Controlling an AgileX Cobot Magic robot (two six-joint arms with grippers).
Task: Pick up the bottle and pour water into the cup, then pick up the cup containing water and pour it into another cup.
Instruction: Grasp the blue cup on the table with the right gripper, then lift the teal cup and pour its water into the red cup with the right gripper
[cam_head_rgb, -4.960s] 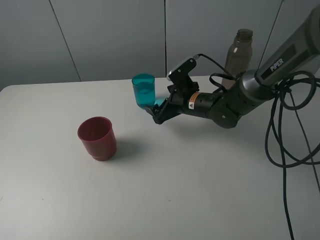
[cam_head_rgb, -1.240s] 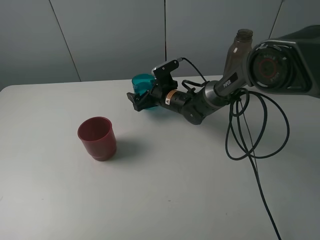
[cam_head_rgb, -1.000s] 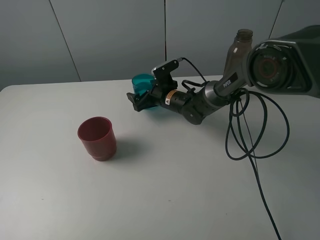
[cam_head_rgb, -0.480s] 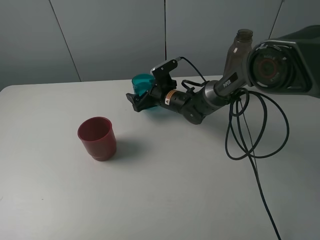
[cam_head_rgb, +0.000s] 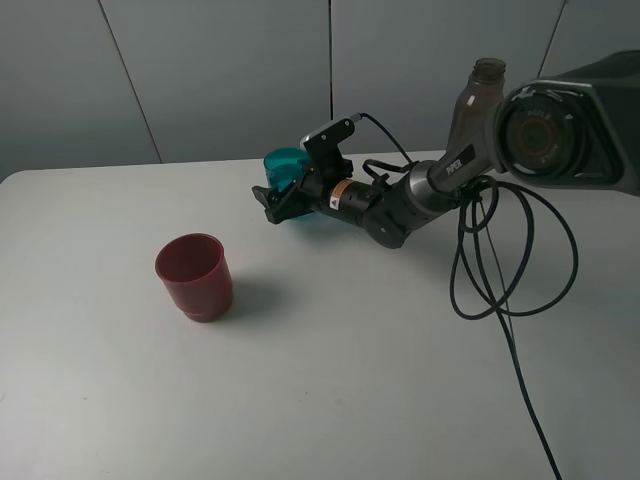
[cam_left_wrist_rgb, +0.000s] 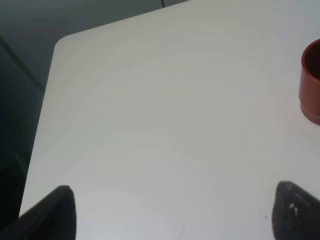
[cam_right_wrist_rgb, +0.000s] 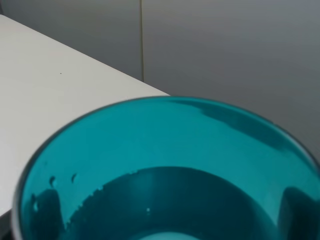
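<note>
The teal cup stands at the back middle of the table with water in it; it fills the right wrist view. My right gripper reaches in from the right and is shut on its lower body, with one finger showing dark through the cup's wall. The squat dark red cup stands apart at the front left, and it also shows at the edge of the left wrist view. The grey-brown bottle stands upright behind the right arm. My left gripper is open and empty over bare table.
The right arm's black cables hang in loops over the right side of the white table. The table's left edge and corner show in the left wrist view. Grey wall panels stand behind.
Since five seconds ago my right gripper has moved forward around the teal cup and the arm has turned. Over the last second it has barely shifted; the cups and bottle stay put.
</note>
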